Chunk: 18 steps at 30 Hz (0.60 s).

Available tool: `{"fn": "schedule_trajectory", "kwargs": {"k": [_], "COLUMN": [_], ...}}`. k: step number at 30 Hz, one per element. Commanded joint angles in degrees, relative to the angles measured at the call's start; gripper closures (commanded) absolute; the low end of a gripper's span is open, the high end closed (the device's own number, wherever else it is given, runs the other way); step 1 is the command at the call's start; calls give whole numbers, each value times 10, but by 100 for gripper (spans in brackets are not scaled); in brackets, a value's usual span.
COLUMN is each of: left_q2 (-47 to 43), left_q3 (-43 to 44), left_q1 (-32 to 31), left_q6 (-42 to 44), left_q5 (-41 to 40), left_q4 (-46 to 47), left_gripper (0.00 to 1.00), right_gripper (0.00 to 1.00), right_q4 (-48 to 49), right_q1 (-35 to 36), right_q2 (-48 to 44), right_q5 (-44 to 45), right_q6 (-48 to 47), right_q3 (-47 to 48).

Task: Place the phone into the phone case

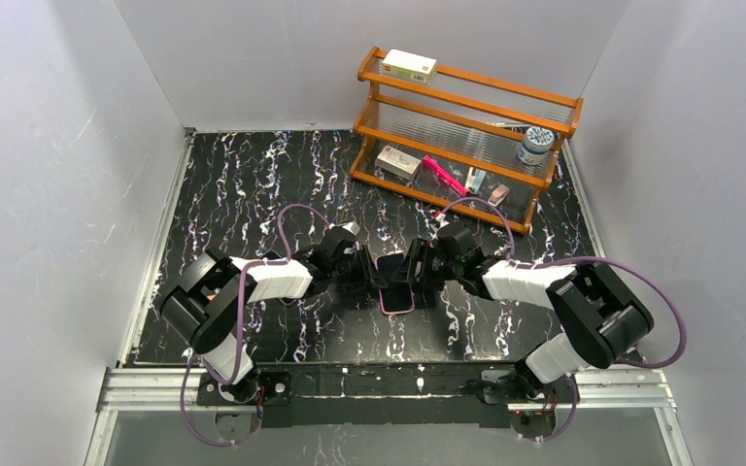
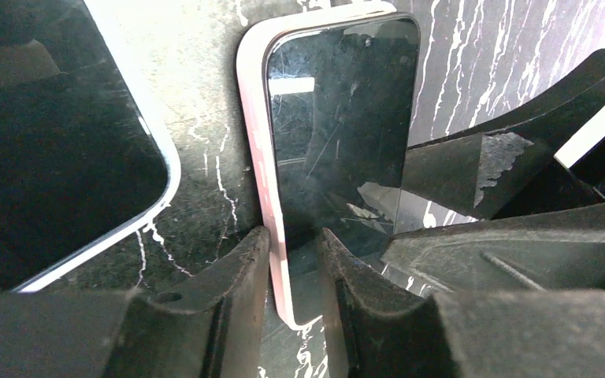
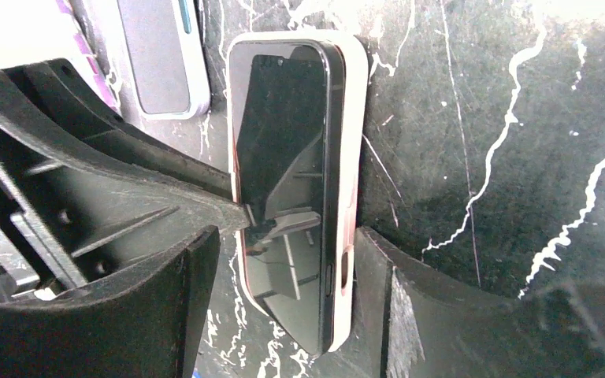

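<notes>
The phone [image 1: 397, 289], black-screened, lies in a pale pink phone case [image 1: 398, 312] at the table's middle, between both arms. In the left wrist view my left gripper [image 2: 293, 236] straddles the case's [image 2: 254, 142] long wall. One finger is outside the wall and the other over the phone's [image 2: 339, 126] glass, with a slim gap left. My right gripper [image 3: 285, 236] stands wide open around the phone [image 3: 283, 142]. Its right finger sits close to the case wall [image 3: 352, 142] and its left finger is apart. The phone's dark side edge shows above that wall.
An orange wooden rack [image 1: 461, 136] with small boxes and a jar stands at the back right. A dark slab with a white rim [image 2: 55, 150] lies just left of the case. A grey, purple-edged case [image 3: 157, 55] lies beyond the phone in the right wrist view.
</notes>
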Motion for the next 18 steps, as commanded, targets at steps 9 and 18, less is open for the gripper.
{"fn": "schedule_trajectory", "kwargs": {"k": [9, 18], "left_q2": [-1, -3], "left_q3": [-42, -36], "left_q1": [0, 0], "left_q6": [5, 32], "left_q5": [34, 17], "left_q4": [-19, -50], "left_gripper": [78, 78], "right_gripper": [30, 31], "right_q4": [227, 306], "right_q1": [-15, -24], "right_q2": [40, 6], "right_q5": [-155, -185], "right_q6": [128, 168], "right_q3": [-38, -86]}}
